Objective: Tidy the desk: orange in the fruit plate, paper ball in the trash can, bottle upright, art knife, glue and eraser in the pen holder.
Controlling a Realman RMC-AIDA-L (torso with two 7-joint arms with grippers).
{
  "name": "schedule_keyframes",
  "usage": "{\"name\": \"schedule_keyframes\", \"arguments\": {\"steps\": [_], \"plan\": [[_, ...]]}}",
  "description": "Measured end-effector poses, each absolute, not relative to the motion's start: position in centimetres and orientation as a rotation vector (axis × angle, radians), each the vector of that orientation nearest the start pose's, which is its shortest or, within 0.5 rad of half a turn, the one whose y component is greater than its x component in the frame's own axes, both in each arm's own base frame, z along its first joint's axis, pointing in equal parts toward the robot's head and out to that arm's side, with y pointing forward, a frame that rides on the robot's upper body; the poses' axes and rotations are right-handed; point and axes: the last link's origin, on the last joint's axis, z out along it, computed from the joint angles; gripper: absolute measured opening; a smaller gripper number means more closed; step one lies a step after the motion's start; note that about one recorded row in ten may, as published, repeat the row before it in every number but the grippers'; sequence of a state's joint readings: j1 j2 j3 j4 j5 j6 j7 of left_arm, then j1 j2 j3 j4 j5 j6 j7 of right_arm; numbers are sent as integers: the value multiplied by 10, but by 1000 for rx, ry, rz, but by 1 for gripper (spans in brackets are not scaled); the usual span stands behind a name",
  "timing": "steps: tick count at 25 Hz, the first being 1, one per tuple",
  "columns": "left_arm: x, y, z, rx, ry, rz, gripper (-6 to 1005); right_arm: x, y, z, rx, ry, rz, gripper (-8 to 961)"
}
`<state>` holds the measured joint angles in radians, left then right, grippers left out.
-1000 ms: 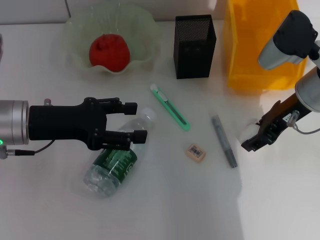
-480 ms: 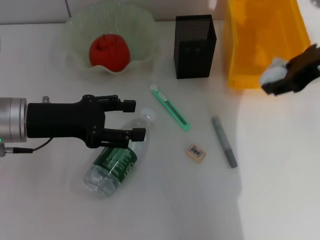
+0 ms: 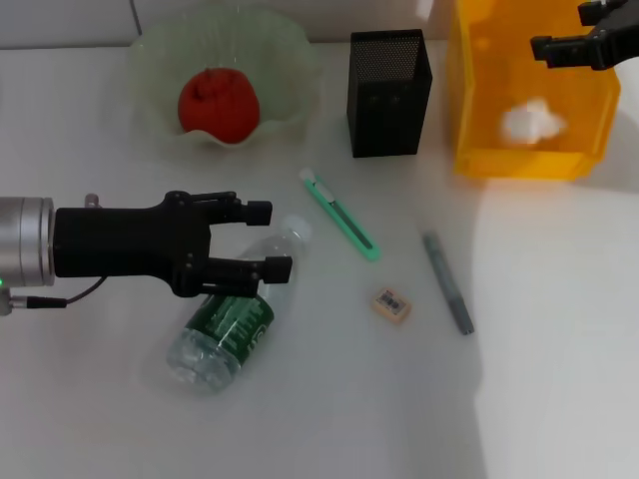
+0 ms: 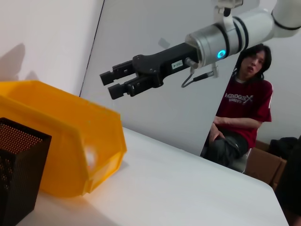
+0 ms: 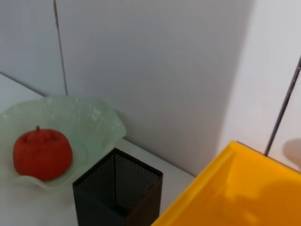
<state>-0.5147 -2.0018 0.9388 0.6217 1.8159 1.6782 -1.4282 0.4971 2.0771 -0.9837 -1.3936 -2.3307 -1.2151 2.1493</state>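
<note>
1. I am holding the right gripper (image 3: 567, 42) over the yellow trash can (image 3: 479, 120), fingers parted and empty; the paper ball (image 3: 529, 120) is lying inside.
2. I am keeping the left gripper (image 3: 268, 239) spread wide over the toppled bottle (image 3: 228, 324); I judge squeezing its middle squarely best before tipping it upright.

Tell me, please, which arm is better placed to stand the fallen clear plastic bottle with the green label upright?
The left. Its black left gripper hovers open right over the clear plastic bottle with the green label, lying on the white desk. The right gripper is far off, above the orange trash bin.
</note>
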Motion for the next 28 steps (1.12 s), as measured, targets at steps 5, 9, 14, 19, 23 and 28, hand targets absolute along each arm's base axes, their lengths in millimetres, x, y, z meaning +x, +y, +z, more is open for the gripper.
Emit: {"name": "schedule_keyframes", "arguments": {"steps": [5,9,14,19,23,28], "plan": [[-246,314,2,-2924,-615,-789,831,208,397,94,-2287,661,227,698],[-245,323,2,-2886,-697,-759,830,208,385,98,-2305,660,309,734],[-243,342,-2,-2836,-926,-615,829,219,337,99,-2449,673,582,736],[-228,359,-10,-2778,-1065,-413,828,257,292,81,-2548,685,831,733],[-214,370,-19,-2735,-1158,-242,827,289,275,70,-2499,764,932,733],[-199,377,-39,-2719,-1163,-100,825,310,263,61,-2458,838,983,733]]}}
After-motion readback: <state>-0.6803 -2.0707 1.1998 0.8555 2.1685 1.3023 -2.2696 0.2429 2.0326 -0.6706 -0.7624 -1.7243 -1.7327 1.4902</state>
